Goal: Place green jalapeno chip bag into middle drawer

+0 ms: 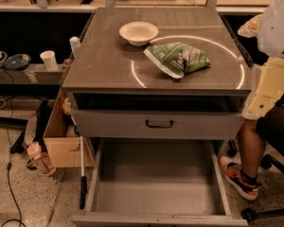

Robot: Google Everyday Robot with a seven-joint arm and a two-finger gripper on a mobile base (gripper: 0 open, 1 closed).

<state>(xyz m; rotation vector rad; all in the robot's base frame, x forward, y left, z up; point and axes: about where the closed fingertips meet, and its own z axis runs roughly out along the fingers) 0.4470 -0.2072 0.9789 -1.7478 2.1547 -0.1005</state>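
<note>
The green jalapeno chip bag lies on the grey cabinet top, right of centre and just in front of a cream round bowl. The middle drawer is pulled open at the bottom of the view, and its plain grey floor is bare. Above it is a grey drawer front with a black handle. My arm's white and cream links hang at the right edge, beside the cabinet. The gripper itself is partly in view.
A person's leg with an orange shoe stands right of the open drawer, next to a chair base. A cardboard box and a bottle sit left of the cabinet. A shelf with a paper cup is further left.
</note>
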